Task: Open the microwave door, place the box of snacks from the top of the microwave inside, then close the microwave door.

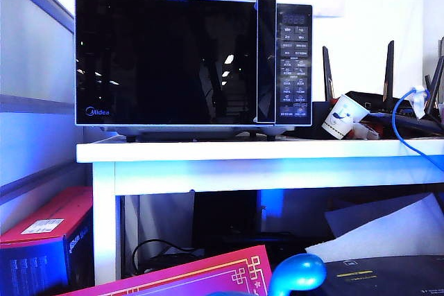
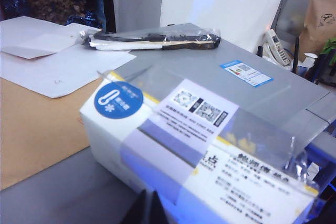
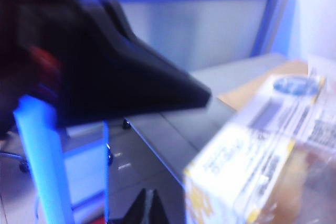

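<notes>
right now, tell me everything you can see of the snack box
The snack box is a low whitish carton with yellow edging and a clear plastic cover. It carries a round blue sticker, a white label with QR codes and a printed label strip. It lies flat on the grey top of the microwave, lid up and closed. The shut left gripper and the shut right gripper are close beside the box the left by a long side and the right by one end; whether they touch it cannot be told. In the exterior view only its near end shows.
</notes>
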`<act>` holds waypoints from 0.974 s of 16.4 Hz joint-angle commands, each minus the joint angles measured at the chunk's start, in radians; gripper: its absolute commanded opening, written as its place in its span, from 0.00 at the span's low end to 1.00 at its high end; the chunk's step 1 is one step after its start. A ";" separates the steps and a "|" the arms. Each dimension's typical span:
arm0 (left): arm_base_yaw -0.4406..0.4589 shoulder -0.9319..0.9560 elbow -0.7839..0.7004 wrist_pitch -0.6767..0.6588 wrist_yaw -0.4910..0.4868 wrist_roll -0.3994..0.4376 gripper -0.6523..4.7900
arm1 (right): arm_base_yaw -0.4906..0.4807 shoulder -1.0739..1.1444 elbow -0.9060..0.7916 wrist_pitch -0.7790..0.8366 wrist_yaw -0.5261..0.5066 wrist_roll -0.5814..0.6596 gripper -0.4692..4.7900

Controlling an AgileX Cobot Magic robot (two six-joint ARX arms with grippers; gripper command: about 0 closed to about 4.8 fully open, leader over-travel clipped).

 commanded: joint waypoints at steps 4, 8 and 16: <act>-0.002 -0.005 0.006 0.007 -0.018 0.001 0.11 | -0.060 -0.074 0.007 0.133 0.249 -0.003 0.08; -0.003 -0.003 0.006 -0.014 0.012 0.000 0.11 | -0.062 -0.016 0.007 0.126 0.314 0.002 0.08; -0.022 0.003 0.006 -0.009 0.056 -0.021 0.11 | -0.062 0.011 0.007 0.109 0.106 0.055 0.08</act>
